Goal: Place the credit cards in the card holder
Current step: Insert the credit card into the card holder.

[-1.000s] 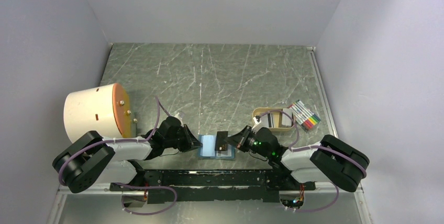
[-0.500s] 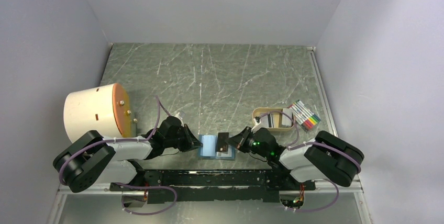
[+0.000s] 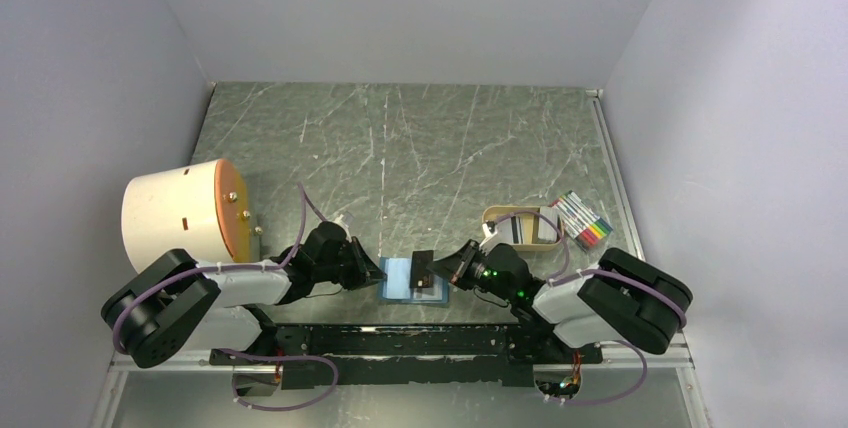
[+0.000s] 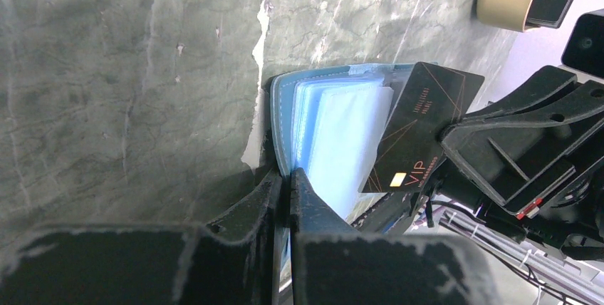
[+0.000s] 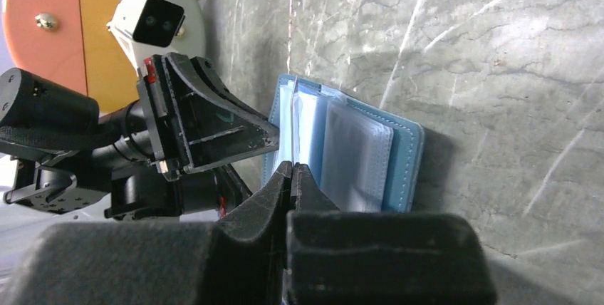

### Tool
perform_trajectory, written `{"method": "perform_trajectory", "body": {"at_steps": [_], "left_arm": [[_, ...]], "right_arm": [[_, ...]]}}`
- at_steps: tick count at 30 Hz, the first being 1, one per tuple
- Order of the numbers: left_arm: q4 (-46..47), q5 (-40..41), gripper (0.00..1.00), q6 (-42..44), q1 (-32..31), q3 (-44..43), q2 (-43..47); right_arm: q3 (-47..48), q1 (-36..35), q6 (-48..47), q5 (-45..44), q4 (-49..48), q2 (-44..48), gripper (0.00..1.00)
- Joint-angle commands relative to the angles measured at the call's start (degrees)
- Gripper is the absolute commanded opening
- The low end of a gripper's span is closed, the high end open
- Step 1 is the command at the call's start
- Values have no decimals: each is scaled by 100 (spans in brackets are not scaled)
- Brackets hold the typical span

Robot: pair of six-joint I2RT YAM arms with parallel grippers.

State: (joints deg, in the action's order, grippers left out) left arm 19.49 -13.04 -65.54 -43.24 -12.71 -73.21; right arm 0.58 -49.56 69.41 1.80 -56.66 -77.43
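The teal-blue card holder (image 3: 399, 279) lies open near the table's front edge, its clear sleeves (image 4: 342, 141) fanned up. My left gripper (image 3: 383, 273) is shut on the holder's left cover edge (image 4: 283, 134). My right gripper (image 3: 447, 274) is shut on a black credit card (image 3: 424, 268) printed VIP (image 4: 420, 130). That card hangs over the holder's right half with its far corner at the sleeves. In the right wrist view the card shows edge-on (image 5: 293, 123) above the card holder (image 5: 370, 155), and whether it is inside a sleeve I cannot tell. More credit cards (image 3: 520, 232) lie in the tan tray.
The tan oval tray (image 3: 497, 216) sits right of the holder, with a pack of coloured markers (image 3: 584, 220) beside it. A white cylinder with an orange face (image 3: 185, 210) stands at the left. Grey walls close three sides.
The right arm's elbow has drifted slightly left. The black card and both grippers have hardly moved over the holder.
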Motion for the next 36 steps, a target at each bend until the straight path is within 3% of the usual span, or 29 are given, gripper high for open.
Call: {"method": "perform_trajectory", "body": {"at_steps": [1,5,15,21,29,36], "left_arm": [[-392,188,9,177,-37,-99,-96],[-372,179,9,157,-37,-81,-110],[-498,247,22,109,-38,-2,135],[-436,264,9,59,-40,76,204],[35,44,9,-88,-38,253,-56],[103,34,9,-78,-51,240,-139]], "right_arm": [[-173,-36,-34,-16,150,186,0],[-213,-38,4,-21,54,88,0],[-249,-43,110,182,-722,-681,0],[-321,-44,230,332,-845,-760,0],[-243,-79,284,419,144,-379,1],[-156,-130,261,541,-250,-820,12]]}}
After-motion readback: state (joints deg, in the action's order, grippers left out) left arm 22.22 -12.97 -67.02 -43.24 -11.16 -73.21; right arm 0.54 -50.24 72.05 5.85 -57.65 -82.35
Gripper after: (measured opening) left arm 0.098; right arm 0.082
